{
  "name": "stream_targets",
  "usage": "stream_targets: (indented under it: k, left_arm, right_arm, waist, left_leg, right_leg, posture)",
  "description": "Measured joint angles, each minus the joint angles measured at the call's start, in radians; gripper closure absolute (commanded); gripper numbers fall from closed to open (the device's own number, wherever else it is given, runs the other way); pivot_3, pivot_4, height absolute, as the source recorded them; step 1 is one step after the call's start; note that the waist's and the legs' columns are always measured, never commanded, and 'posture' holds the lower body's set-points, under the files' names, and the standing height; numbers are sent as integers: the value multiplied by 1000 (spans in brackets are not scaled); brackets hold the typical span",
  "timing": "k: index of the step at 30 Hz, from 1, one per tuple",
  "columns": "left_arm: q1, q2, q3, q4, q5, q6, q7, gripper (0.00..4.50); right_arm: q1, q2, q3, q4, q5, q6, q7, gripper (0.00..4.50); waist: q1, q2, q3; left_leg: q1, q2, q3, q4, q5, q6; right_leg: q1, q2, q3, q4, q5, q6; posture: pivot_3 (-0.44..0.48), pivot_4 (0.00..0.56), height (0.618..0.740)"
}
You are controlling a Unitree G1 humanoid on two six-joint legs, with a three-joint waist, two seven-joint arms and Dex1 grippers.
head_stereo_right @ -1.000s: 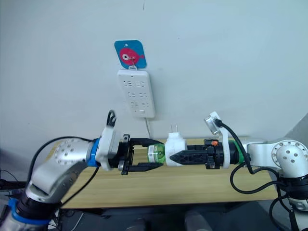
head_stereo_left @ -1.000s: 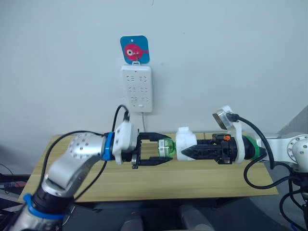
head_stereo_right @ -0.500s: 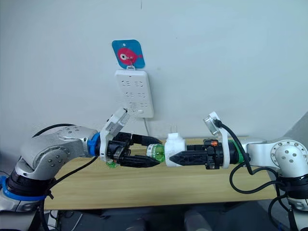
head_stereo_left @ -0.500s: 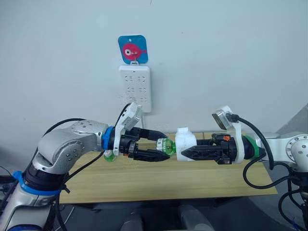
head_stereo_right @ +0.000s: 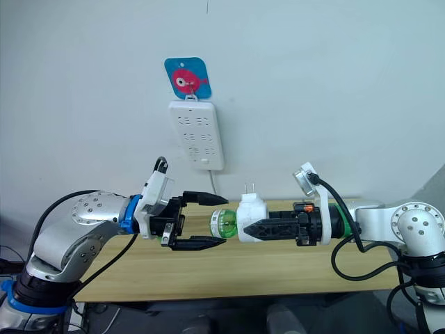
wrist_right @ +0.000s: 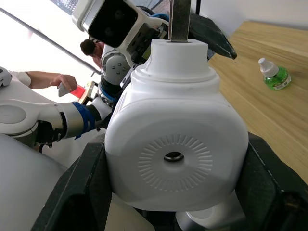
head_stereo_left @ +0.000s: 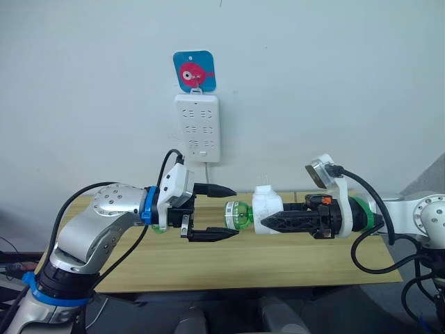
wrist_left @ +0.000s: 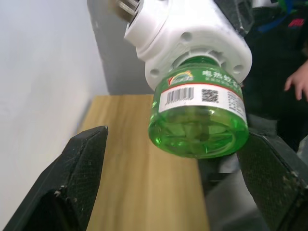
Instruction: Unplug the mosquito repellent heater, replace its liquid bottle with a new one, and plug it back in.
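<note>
Bottle-removal step: right pincer (head_stereo_left: 272, 222) clamps the small white rounded plastic heater (head_stereo_left: 265, 208). Left pincer (head_stereo_left: 222, 212) gapes; next, close on the green liquid bottle (head_stereo_left: 237, 214).

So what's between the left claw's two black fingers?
The green bottle, screwed into the white heater, sits untouched between the open fingers, seen in the left wrist view.
</note>
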Motion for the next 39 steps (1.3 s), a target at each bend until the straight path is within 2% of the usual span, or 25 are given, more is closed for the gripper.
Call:
stream_targets:
  k: [5, 9, 19, 22, 26, 30, 34, 37, 39]
  left_arm:
    - [55, -89, 9, 25, 122, -308, -31, 265]
    - [107, -115, 19, 63, 164, -480, -62, 265]
    - [109, -145, 15, 95, 178, -574, -61, 265]
    - [109, -146, 15, 92, 176, -574, -60, 908]
    - [114, -145, 13, 81, 174, -565, -61, 2151]
    - [117, -145, 13, 77, 170, -547, -60, 2249]
    - [106, -118, 10, 51, 132, -444, -56, 2249]
    - [27, -27, -11, -2, -8, -105, -1, 2249]
    - [-58, 24, -12, -4, -168, 183, 48, 2249]
  right_arm:
    - [-1, 5, 1, 5, 6, 5, 0, 1508]
    - [-1, 6, 1, 5, 7, 6, 0, 1508]
    - [-1, 9, 1, 5, 7, 6, -9, 1508]
    - [-1, 9, 1, 5, 7, 6, -11, 1508]
    - [-1, 9, -1, 5, 8, 3, -13, 1508]
    - [0, 9, 0, 5, 8, 4, -16, 1508]
    - [0, 9, 0, 5, 6, 5, -17, 1508]
    - [-1, 9, -4, 6, -24, -2, -13, 1508]
    - [-4, 9, -12, 5, -48, -8, 8, 1508]
  waist:
    - [0, 0, 0]
    - [0, 0, 0]
    - [-1, 0, 0]
    - [-1, 0, 0]
    - [-2, 0, 0]
    - [-2, 0, 0]
    - [-3, 0, 0]
    - [-4, 0, 0]
    - [-4, -1, 0]
  left_leg:
    - [0, 0, 1, 0, 0, 0]
    - [0, 0, 0, 0, 0, 0]
    - [0, 0, 0, 0, 0, 0]
    - [0, 0, 0, 0, 0, 0]
    - [0, 0, 1, 0, 0, 0]
    - [0, 0, 0, 0, 0, 0]
    - [0, 0, 0, 0, 0, 0]
    - [0, 0, -1, 0, 0, 0]
    - [0, 0, -2, 0, 0, 0]
  right_leg:
    - [0, 0, 1, 0, 0, 0]
    - [0, 0, 0, 0, 0, 0]
    - [0, 0, 0, 0, 0, 0]
    - [0, 0, 0, 0, 0, 0]
    - [0, 0, 1, 0, 0, 0]
    - [0, 0, 0, 0, 0, 0]
    - [0, 0, 0, 0, 0, 0]
    - [0, 0, -1, 1, 0, 0]
    - [0, 0, -2, 1, 0, 0]
  posture:
    - [-116, 66, 711]
    - [-116, 66, 711]
    - [-128, 65, 711]
    - [-126, 67, 711]
    - [-126, 69, 711]
    - [-126, 68, 711]
    - [-122, 70, 711]
    - [-120, 69, 711]
    - [-120, 69, 711]
